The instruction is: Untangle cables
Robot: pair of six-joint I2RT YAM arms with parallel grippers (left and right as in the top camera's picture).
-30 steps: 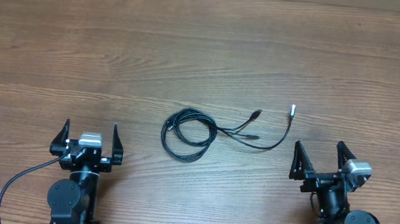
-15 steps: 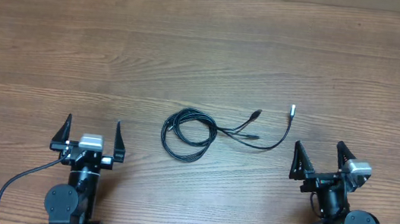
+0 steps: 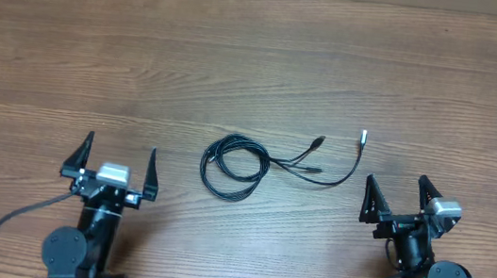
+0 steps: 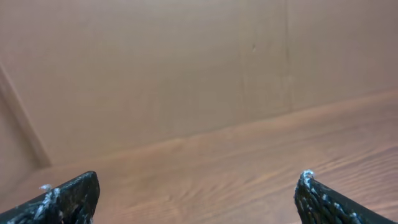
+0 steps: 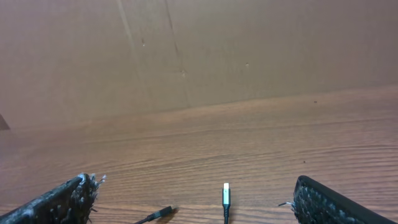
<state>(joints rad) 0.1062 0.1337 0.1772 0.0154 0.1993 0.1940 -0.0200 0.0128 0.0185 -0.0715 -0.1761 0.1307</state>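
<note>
Nothing's been grabbed yet as far as I can tell. The right arm is parked at the near edge of the bench point(image 3: 259, 55) while the left arm is rising, and the cables point(image 3: 255, 164) lie between them and a little ahead. The left end effector point(image 3: 120, 147) is spread wide and holding nothing, and the right end effector point(image 3: 396, 181) is the same, jaws wide and empty. The coil point(image 3: 234, 166) sits ahead and to the right of the left end effector, well apart from it. The loose tails run off toward the right end effector, with the white-tipped plug point(image 3: 364, 134) just ahead of it and a touch to its left, and the black plugs point(image 3: 318, 142) further left again. The right wrist view shows that white plug and one black one low in frame between the fingers. The left wrist view shows only bare bench and wall, so that arm isn't lined up on anything. My worry is that the cords are thin and lie flat on the wood, so a pinch that comes down slightly off will close on nothing or just skid the cord. If the right arm tugs a tail while the coil is free, I'd guess the whole bundle drags along and the loops cinch instead of opening. Grabbing two strands at once where they overlap looks like another easy mistake.
</note>
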